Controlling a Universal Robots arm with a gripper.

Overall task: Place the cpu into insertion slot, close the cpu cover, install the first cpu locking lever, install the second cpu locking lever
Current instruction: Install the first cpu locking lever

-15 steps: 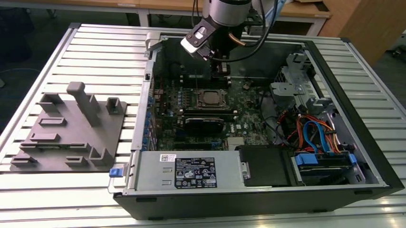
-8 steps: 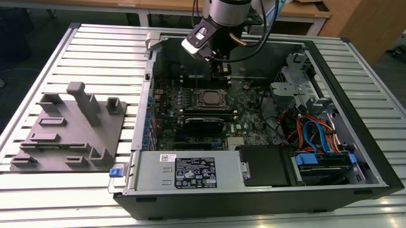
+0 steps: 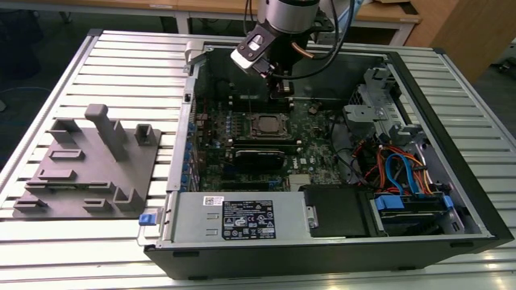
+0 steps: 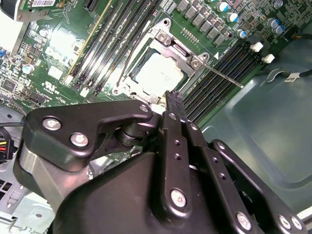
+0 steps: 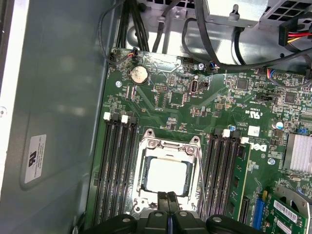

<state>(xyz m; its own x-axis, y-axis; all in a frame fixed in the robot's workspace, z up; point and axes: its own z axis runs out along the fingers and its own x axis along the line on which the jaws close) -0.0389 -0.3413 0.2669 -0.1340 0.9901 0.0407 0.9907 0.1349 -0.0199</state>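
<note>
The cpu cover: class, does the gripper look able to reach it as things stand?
Probably yes: the gripper hangs close above the cpu cover, with nothing visible between them.

grey fixture block [image 3: 89, 172] on slatted table [image 3: 72, 244] | labelled power supply [image 3: 241, 220] | coin battery [image 5: 139, 74]

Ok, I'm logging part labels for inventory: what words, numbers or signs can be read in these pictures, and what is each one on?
No text can be quoted reliably.
White label on the grey power supply box: print too small to read.
White sticker on the case wall: too small to read.
White markings on the green circuit board: too small to read.
</note>
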